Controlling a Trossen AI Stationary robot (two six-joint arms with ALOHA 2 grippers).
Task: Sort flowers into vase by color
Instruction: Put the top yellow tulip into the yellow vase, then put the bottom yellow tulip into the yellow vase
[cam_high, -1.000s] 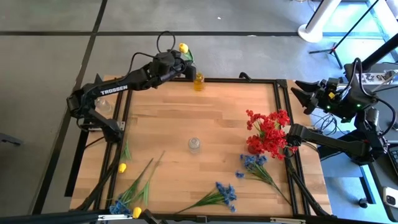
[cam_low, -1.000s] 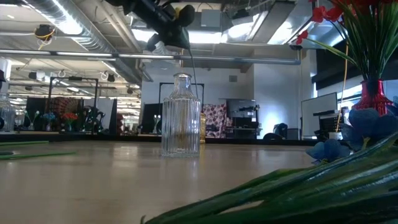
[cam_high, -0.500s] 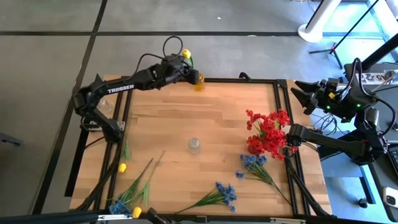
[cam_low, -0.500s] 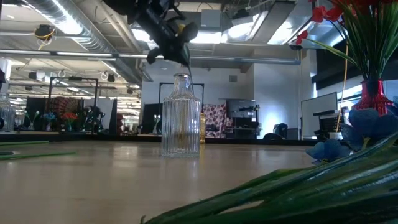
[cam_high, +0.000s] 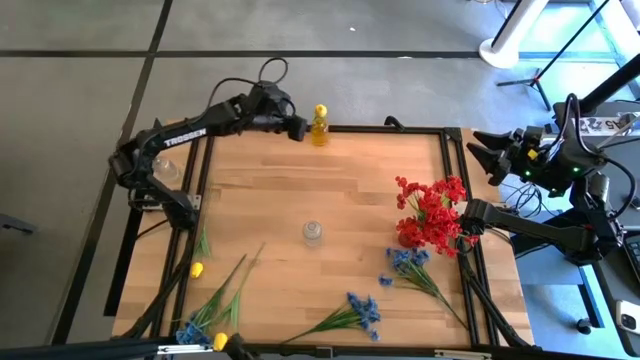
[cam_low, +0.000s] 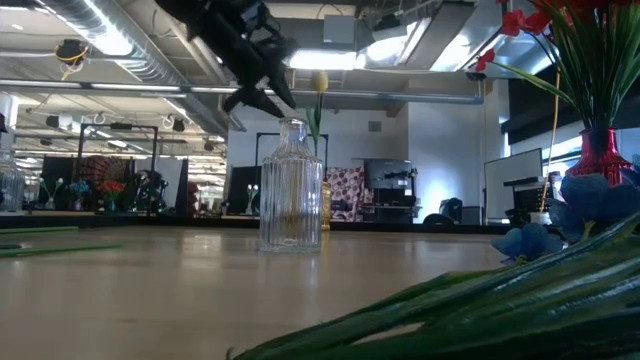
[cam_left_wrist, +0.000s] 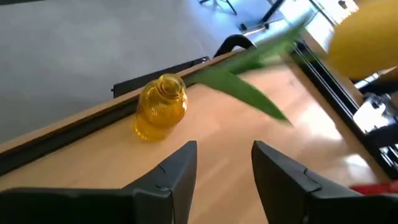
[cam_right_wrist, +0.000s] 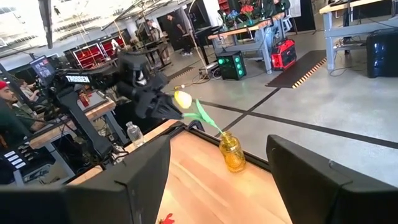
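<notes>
Released a moment ago, the yellow tulip (cam_high: 320, 111) is now standing in the yellow vase (cam_high: 319, 132), its color match, while the left gripper (cam_high: 296, 129), just beside that vase, is hanging with jaws parted and empty. Well apart from the vase, the right gripper (cam_right_wrist: 217, 180) is waiting wide open, holding nothing. Overhead, red flowers (cam_high: 432, 212) are filling another vase, blue flowers (cam_high: 361, 311) and more yellow ones lying unsorted on the table (cam_high: 360, 180); the right wrist view is showing the tulip's leaning stem.
</notes>
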